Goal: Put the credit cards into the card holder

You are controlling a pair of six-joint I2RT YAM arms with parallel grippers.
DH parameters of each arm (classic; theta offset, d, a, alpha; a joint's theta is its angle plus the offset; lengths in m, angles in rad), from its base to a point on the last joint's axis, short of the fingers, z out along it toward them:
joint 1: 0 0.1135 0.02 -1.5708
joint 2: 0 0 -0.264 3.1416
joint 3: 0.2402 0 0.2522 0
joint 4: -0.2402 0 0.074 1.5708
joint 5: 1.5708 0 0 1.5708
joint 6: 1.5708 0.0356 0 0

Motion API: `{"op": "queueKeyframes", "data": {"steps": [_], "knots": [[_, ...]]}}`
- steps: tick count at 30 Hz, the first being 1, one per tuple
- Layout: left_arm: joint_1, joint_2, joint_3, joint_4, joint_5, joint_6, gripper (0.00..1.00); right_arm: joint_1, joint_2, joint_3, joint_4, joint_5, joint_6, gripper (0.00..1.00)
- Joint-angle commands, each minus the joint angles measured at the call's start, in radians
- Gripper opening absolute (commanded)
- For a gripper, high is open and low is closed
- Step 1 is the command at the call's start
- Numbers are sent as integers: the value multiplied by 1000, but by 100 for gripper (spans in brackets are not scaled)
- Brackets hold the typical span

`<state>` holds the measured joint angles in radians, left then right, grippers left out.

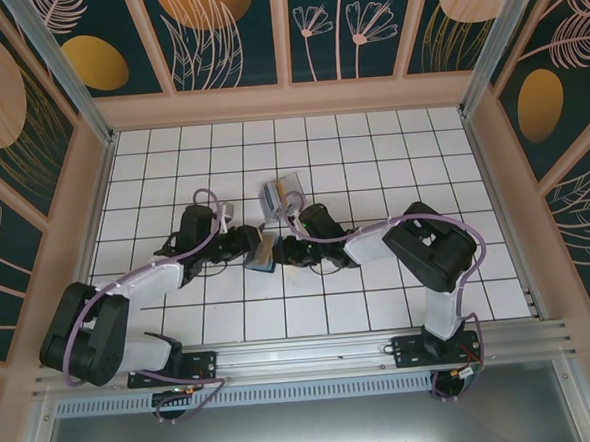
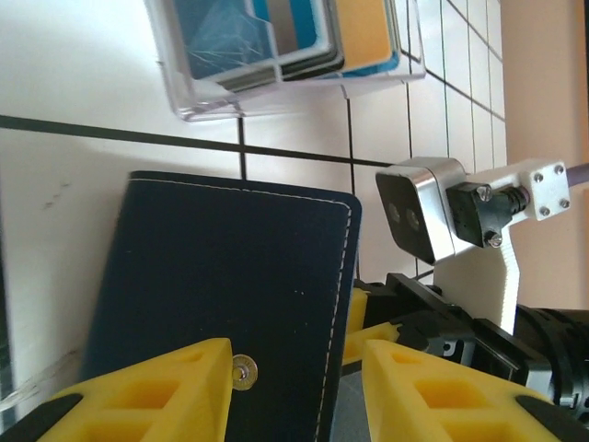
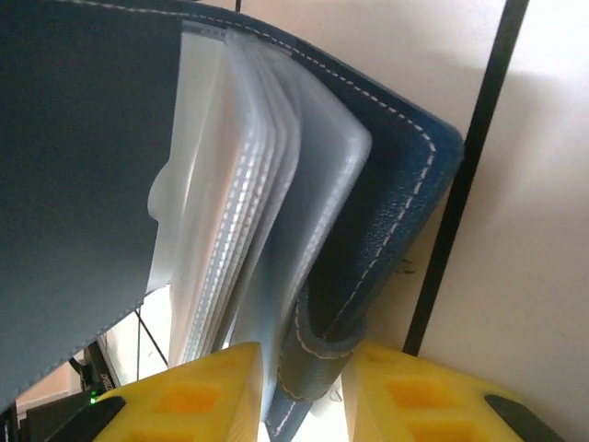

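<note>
Seen from above, the left arm [image 1: 129, 291] and right arm [image 1: 427, 243] meet at the middle of the tiled desk [image 1: 391, 155] with a blue wallet [image 1: 262, 251] between them. The clear card holder [image 1: 281, 194] stands just beyond.

At the left wrist, the wallet [image 2: 230, 295] lies face-on between yellow fingers [image 2: 156, 387]. The left jaws do not grip it. Past it, the card holder [image 2: 212, 103] has the credit cards [image 2: 368, 32] standing in its slots.

At the right wrist, the right jaws stand open around the wallet's [image 3: 386, 212] cover edge, its clear sleeves [image 3: 276, 184] fanned out.

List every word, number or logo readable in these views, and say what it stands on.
None can be read. The blue and tan-gold plastic cards in the clear slotted plastic holder show only blurred colour blocks; the dark blue stitched folding wallet bears no print.
</note>
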<state>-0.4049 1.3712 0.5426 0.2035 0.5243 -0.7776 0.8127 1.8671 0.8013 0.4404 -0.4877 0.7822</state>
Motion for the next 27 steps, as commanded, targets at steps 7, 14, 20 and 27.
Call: {"op": "queueKeyframes", "data": {"steps": [7,14,20,27], "knots": [[-35,127,53,-70,-60,92,34,-7,-90,-40,-57,93,-49,34],[-36,182,81,-148,-144,144,29,-6,-138,-7,-217,204,-258,27],[-35,182,80,-159,-187,135,28,37,-143,65,-312,304,-600,36],[-35,186,76,-180,-223,119,28,67,-72,152,-342,322,-736,41]]}}
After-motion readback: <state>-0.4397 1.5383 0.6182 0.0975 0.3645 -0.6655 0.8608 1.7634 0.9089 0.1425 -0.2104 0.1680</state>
